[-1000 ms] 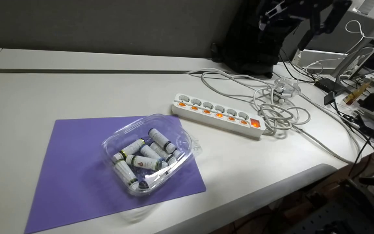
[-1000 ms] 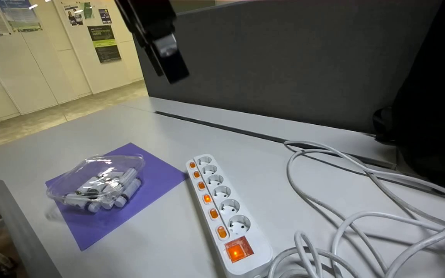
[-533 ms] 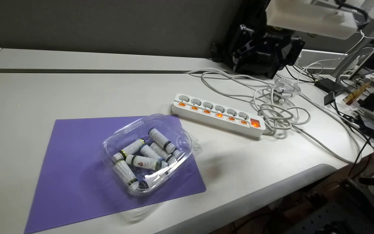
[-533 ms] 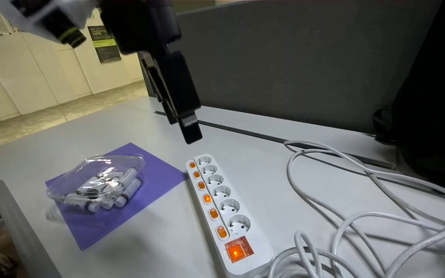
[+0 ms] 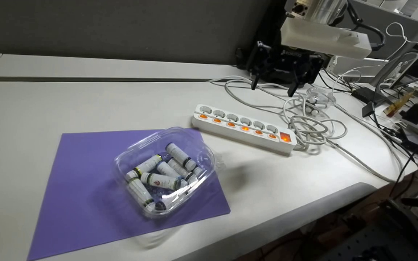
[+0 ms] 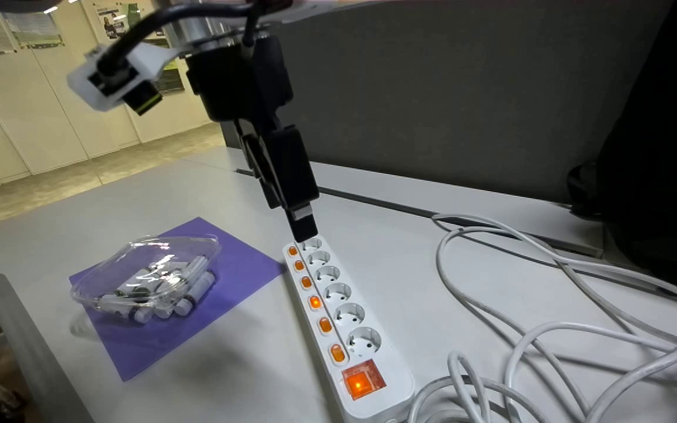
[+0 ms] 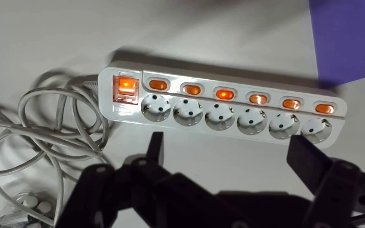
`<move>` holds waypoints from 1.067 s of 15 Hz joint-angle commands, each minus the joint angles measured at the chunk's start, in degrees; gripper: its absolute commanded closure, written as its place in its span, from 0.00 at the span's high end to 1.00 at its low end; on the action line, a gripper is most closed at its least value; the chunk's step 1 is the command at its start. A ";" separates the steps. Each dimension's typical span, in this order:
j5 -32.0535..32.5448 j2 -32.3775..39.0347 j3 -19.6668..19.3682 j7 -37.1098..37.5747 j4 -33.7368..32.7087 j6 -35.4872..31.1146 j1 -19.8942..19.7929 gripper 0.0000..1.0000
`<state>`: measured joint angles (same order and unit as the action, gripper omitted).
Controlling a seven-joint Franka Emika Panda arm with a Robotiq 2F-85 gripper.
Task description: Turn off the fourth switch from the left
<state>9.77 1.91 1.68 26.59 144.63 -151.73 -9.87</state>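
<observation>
Hanging above the surface (image 5: pixel 122 105), the hand (image 7: pixel 228 148) has its two black fingers (image 7: pixel 309 164) spread wide apart. In the wrist view the white power strip (image 7: pixel 241 97) stretches slightly slanted past the fingertips, its six round sockets (image 7: pixel 251 122) on the side nearer the hand and a row of small orange switches (image 7: pixel 258 99) beyond them. The fourth switch (image 5: pixel 245 128) from the left, counted in an exterior view, glows; there it lies lower than the hand and further left, apart from both fingertips. Seen from the wrist, it sits ahead of the gap between the fingers. At the strip's cord end, the larger main switch (image 7: pixel 125 89) is lit too, and a pale cable (image 7: pixel 32 131) spreads from there in loose loops. By the opposite end a purple mat (image 5: pixel 74 203) lies with one corner just beside the strip, bearing a clear plastic tub (image 5: pixel 202 156) that holds white labelled cylinders (image 5: pixel 160 181). A black bag (image 6: pixel 662 194) stands farther off, by the dark partition (image 5: pixel 122 29).
</observation>
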 commanded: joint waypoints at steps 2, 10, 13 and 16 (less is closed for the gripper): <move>0.49 3.79 -3.99 0.43 -1.32 -0.84 3.00 0.74; -1.55 14.62 -9.03 -0.14 -4.67 -6.20 6.33 0.27; -3.99 16.96 -9.52 -1.43 -5.38 -9.46 7.87 0.07; -7.17 18.57 -9.23 -3.21 -6.20 -10.76 8.96 0.00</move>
<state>5.23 18.77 -6.84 24.81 140.22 -161.80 -2.51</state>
